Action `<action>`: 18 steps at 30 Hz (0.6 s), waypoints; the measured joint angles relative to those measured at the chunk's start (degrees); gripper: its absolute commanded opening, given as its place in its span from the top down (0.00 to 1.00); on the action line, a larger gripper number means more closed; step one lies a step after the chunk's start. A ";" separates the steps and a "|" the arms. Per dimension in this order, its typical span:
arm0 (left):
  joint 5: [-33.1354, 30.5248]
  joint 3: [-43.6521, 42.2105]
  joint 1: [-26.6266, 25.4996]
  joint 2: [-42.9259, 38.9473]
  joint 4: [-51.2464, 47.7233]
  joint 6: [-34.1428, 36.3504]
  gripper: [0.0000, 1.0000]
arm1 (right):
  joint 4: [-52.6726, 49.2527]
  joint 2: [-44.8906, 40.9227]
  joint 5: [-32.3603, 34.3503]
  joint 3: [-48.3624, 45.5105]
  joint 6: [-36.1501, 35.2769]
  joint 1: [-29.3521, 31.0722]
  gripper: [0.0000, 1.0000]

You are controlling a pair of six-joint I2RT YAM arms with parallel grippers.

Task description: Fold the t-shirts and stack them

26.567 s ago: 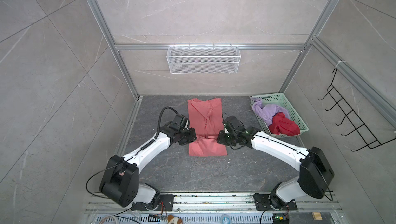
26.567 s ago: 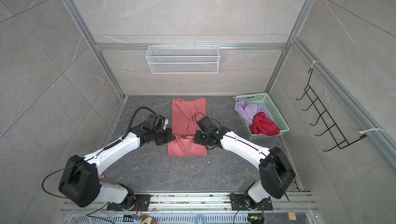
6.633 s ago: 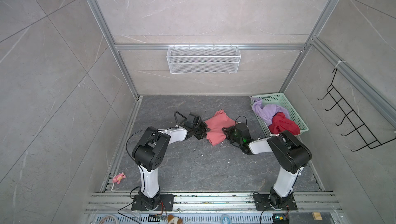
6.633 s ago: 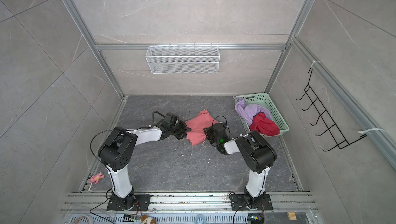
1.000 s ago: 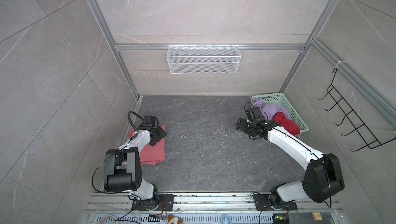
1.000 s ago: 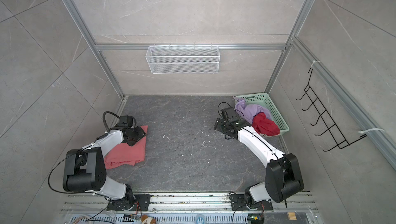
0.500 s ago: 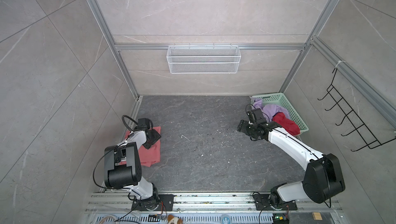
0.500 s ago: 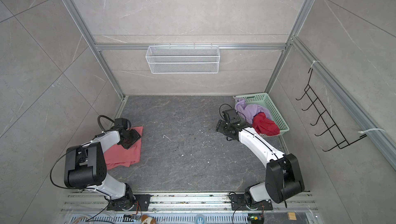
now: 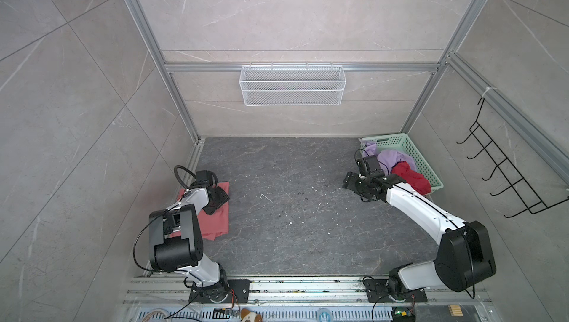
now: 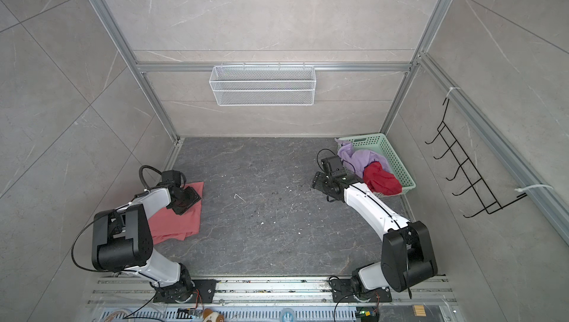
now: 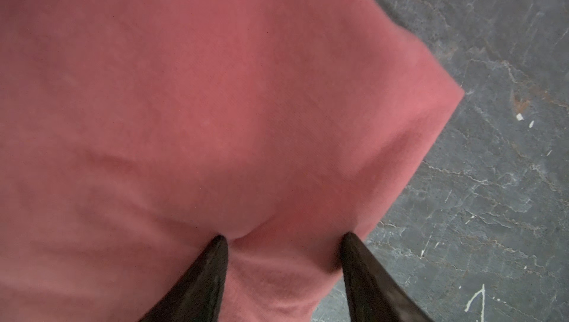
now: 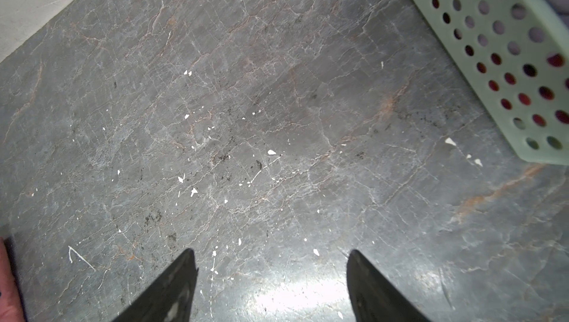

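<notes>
Grey stone tabletop (image 9: 292,219) was mostly bare between the arms. Mint-green lattice basket (image 9: 426,168) sat far right, holding the crumpled lilac t-shirt (image 9: 395,159) and deep-red t-shirt (image 9: 412,179); the lilac one spilled over the far-left rim. Folded salmon-pink t-shirt (image 9: 221,222) lay flat at the near left edge.

Left gripper (image 11: 284,235): jaws partly spread, tips pressed down into the pink fabric with a pucker between them, nothing pinched.

Right gripper (image 12: 271,251): jaws wide, empty, over bare stone just left of the basket.

Risks as I read them:
- Left tips were dug in, so any sideways pull-off would likely drag the top layer and open the fold.
- The basket looked light, so a low grab could shove or tip it.
- The two tees overlapped, so one pinch might lift both.
</notes>
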 measured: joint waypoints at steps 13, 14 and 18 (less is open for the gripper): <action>-2.80 -1.42 -0.20 -2.10 -3.23 -0.92 0.38 | -0.57 0.00 -0.02 0.07 -0.66 -1.01 0.22; -2.84 -1.60 -0.28 -2.40 -3.41 -0.90 0.37 | -0.57 0.00 -0.04 0.11 -0.83 -1.14 0.22; -2.43 -2.71 -1.44 -5.51 -4.74 -0.81 0.37 | -0.59 0.22 -0.04 1.27 -1.42 -1.88 0.22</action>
